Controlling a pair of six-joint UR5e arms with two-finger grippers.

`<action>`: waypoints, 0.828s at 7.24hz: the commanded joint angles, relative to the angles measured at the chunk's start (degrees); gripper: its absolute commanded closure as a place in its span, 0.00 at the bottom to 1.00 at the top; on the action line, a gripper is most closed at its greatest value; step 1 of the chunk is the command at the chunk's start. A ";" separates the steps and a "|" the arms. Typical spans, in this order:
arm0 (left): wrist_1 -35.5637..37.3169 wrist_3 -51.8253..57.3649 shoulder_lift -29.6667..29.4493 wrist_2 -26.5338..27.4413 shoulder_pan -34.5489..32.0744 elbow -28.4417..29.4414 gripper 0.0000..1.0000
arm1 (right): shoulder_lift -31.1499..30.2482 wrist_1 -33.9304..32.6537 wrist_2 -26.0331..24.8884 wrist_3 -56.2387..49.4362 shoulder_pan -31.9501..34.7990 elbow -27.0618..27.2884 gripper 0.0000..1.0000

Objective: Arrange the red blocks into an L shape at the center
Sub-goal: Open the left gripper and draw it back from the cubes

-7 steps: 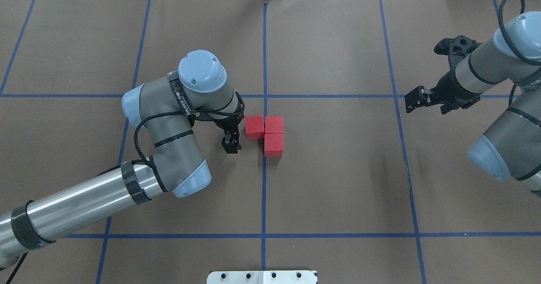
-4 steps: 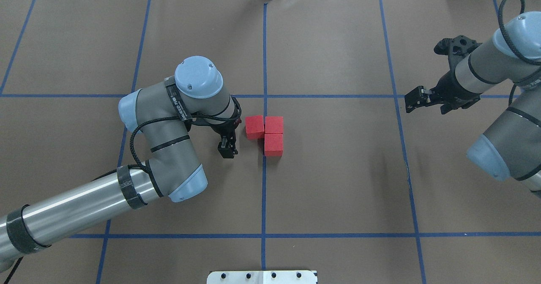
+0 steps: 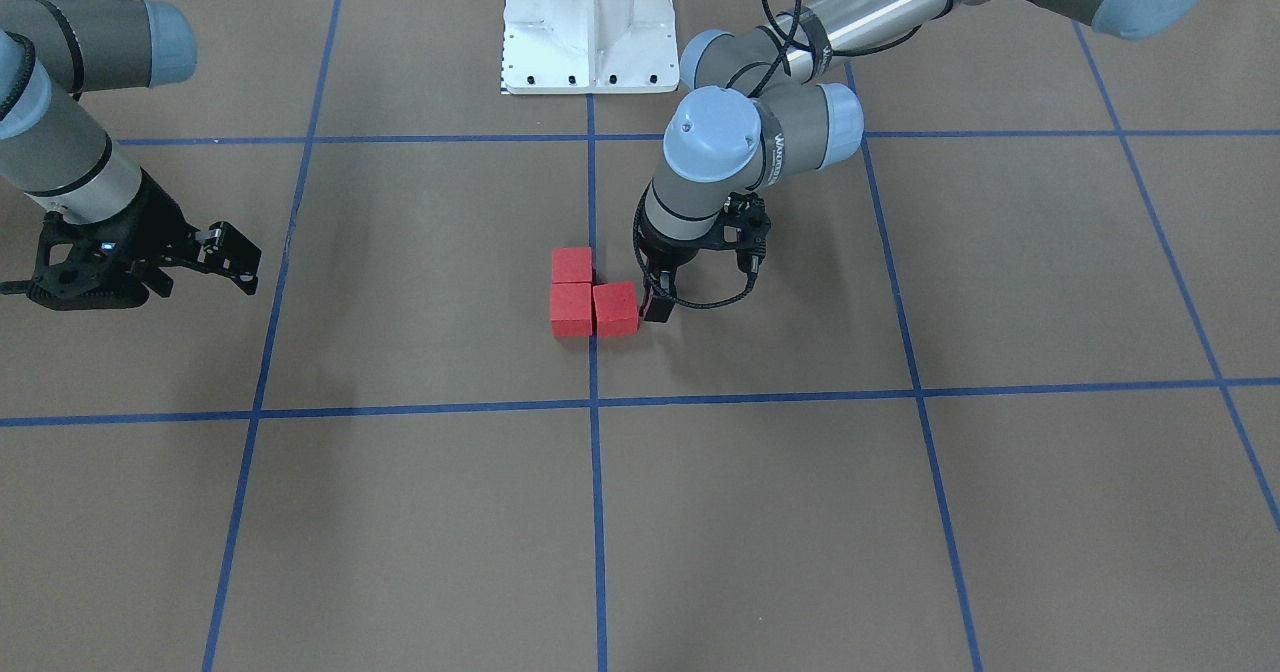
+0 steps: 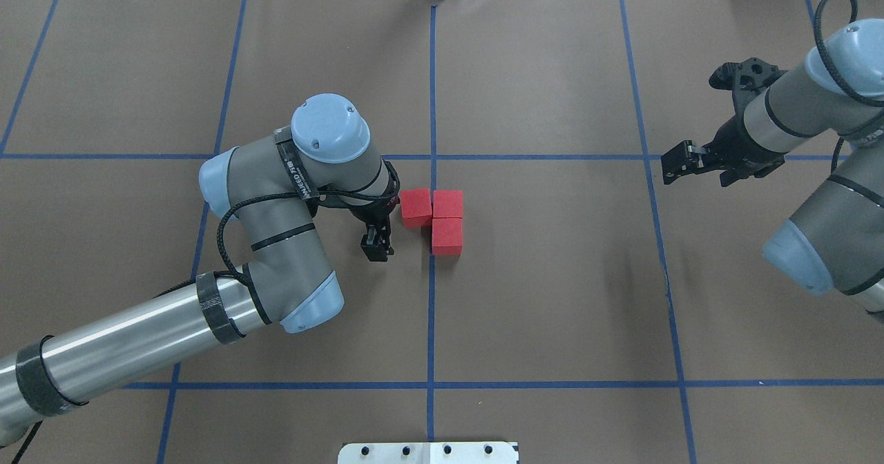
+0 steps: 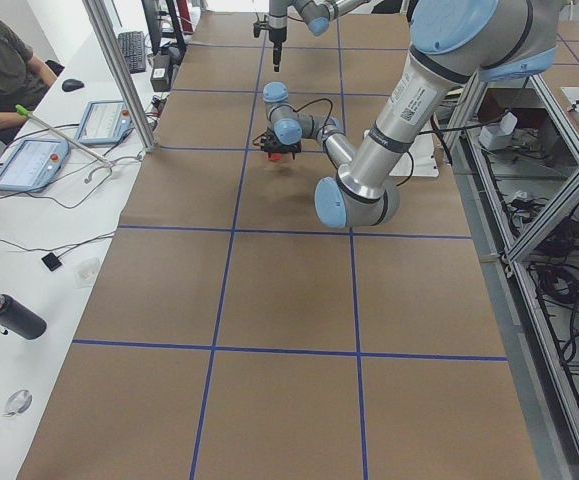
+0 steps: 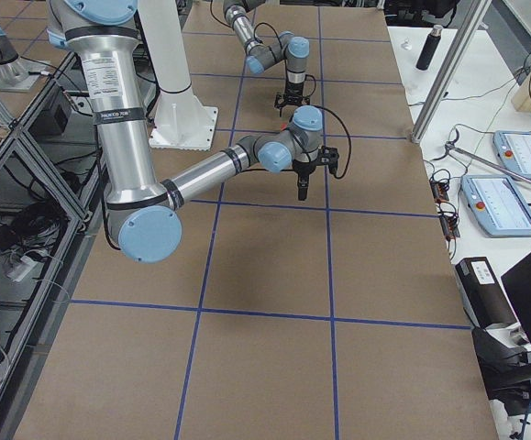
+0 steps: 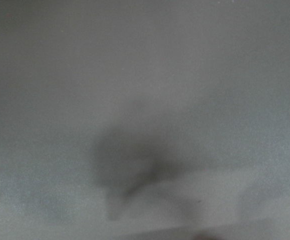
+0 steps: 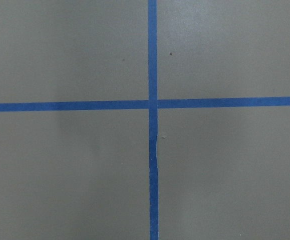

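We are judging the L essentially done: the three red blocks (image 4: 447,204) are sitting touching at the center (image 4: 525,257) (straddling the blue tape line (image 4: 431,312)), the left gripper (image 4: 377,245) is hovering just beside them, the right gripper (image 4: 673,165) well apart, and we cannot tell either claw's state.

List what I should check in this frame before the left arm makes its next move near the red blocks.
1. L shape: the red blocks sit side by side as an L: ok.
2. Placement: the L straddles the blue tape line at the center: ok.
3. Left gripper off the blocks: there is a gap in the overhead view, but it is right beside one block in the front view: cannot tell.
4. Left gripper open or shut: cannot tell.
5. Right gripper clear of the blocks, far off to the side: ok.
6. Left wrist view usable: only a grey blur: not ok.
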 commanded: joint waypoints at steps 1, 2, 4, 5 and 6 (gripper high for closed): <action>-0.01 0.05 -0.49 0.05 0.06 0.20 0.00 | 0.00 0.00 0.00 0.00 0.00 0.03 0.00; 0.08 -0.03 -0.49 0.05 0.06 0.20 0.00 | 0.00 0.00 0.00 0.00 0.00 0.03 0.00; 0.08 0.05 -0.23 0.05 0.06 0.12 0.00 | 0.00 0.00 0.00 0.00 0.09 0.03 0.00; 0.16 0.14 0.12 -0.12 -0.28 -0.15 0.00 | 0.00 0.00 0.00 0.00 0.09 0.03 0.00; 0.16 0.14 0.73 -0.12 -0.46 -0.67 0.00 | 0.00 0.00 0.00 -0.09 0.00 0.03 0.00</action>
